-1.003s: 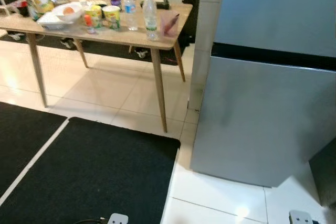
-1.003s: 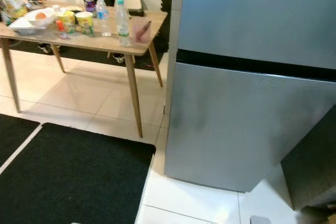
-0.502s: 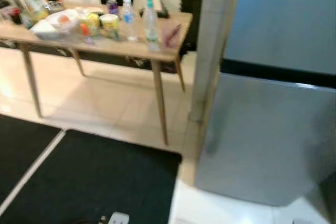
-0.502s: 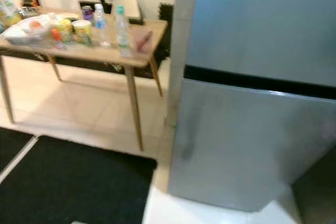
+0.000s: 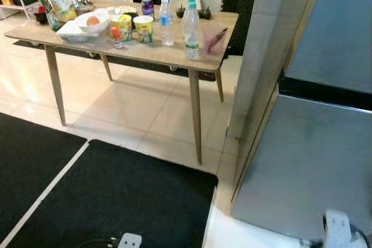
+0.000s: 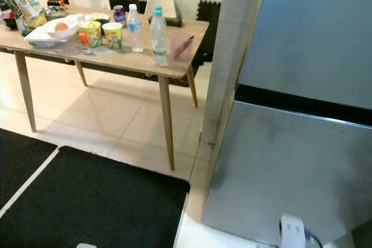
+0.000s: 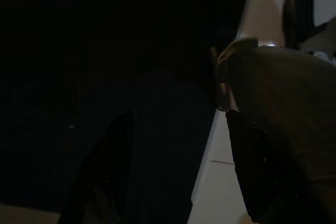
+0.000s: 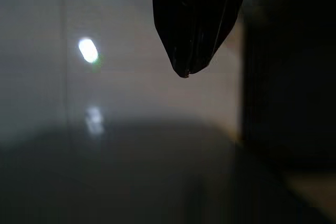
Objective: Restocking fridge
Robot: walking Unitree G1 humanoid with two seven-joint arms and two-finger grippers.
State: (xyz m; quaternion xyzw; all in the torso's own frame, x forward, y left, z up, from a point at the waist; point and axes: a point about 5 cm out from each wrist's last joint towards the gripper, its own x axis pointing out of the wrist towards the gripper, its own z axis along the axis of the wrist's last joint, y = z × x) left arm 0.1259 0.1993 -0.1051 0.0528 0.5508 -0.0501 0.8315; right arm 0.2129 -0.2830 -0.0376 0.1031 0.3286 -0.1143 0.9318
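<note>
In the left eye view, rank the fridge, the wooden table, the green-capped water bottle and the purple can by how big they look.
1. fridge
2. wooden table
3. green-capped water bottle
4. purple can

The fridge stands nearer the camera and runs past the frame edge, so its lead is partly nearness.

A: What does the wrist camera on the left arm see?

B: A very dark scene. The left gripper [image 7: 176, 166] points down, its two black fingers [image 7: 107, 169] spread wide apart with nothing between them. One finger is a thin dark blade; the other is too, with a broad brownish shape beside it.

A: And beneath it?

B: A black mat [image 7: 105, 66] covers most of the floor. Along the mat's edge runs a pale tiled floor [image 7: 220, 182], lit brightly toward the far corner. A dark rounded shape [image 7: 298, 9] stands there, too dim to identify.
</note>
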